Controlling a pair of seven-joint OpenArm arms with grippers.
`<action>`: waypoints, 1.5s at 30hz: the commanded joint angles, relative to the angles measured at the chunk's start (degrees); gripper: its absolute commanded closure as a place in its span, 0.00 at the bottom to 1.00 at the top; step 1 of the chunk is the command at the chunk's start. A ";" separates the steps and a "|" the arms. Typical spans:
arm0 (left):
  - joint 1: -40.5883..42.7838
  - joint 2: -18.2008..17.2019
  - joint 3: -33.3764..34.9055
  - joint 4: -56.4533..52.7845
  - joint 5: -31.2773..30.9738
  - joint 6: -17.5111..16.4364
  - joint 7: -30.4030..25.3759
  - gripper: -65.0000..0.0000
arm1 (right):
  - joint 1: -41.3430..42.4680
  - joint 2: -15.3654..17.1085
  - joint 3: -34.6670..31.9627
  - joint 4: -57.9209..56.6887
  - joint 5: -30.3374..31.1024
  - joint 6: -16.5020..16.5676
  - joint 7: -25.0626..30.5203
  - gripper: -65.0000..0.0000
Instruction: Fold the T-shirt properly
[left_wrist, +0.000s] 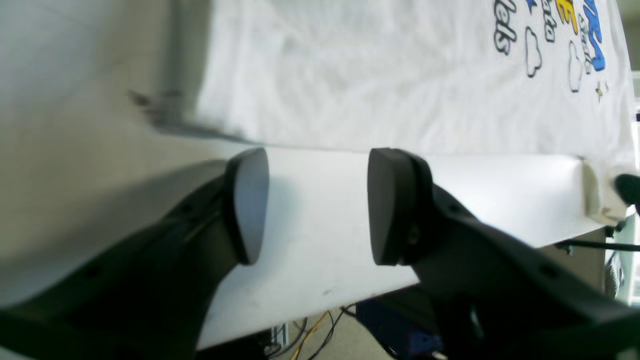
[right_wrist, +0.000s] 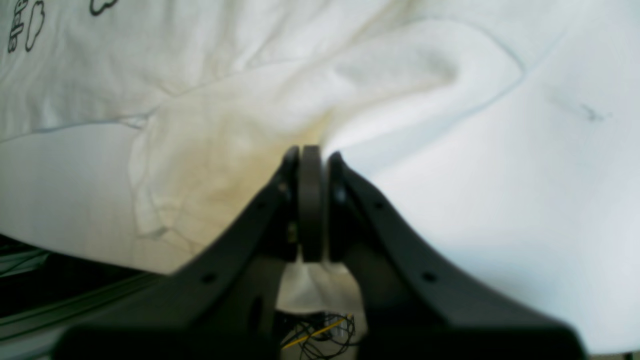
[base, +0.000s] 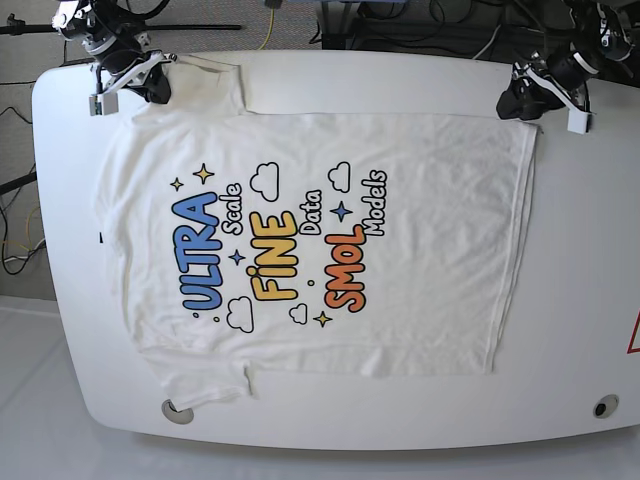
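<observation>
Shirt (base: 310, 250) flat, print up, unfolded; right claw (right_wrist: 311, 155) pinching sleeve cloth, left claw (left_wrist: 315, 200) agape, empty (every fold outstanding).

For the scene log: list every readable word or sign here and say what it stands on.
All on the front of the T-shirt, base view:
"ULTRA", blue.
"Scale", small black script.
"FiNE", yellow.
"Data", small black script.
"SMOL", orange.
"Models", small black script.
A red mark at the right edge of the table is cut off, unreadable.
In the wrist views the print is partial or blurred.
</observation>
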 joint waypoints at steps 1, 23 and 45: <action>0.06 -0.92 -0.87 0.86 -1.28 -0.47 -1.08 0.61 | -0.29 0.94 0.50 0.90 0.87 0.54 0.76 1.00; -1.59 -1.17 -2.92 -0.82 0.10 -0.47 1.63 0.44 | 0.01 0.71 0.45 0.44 0.13 0.54 0.00 1.00; -2.51 -2.33 -2.07 -2.80 -2.01 -0.18 0.72 0.58 | 0.27 0.61 0.45 0.70 -0.41 0.54 -0.79 1.00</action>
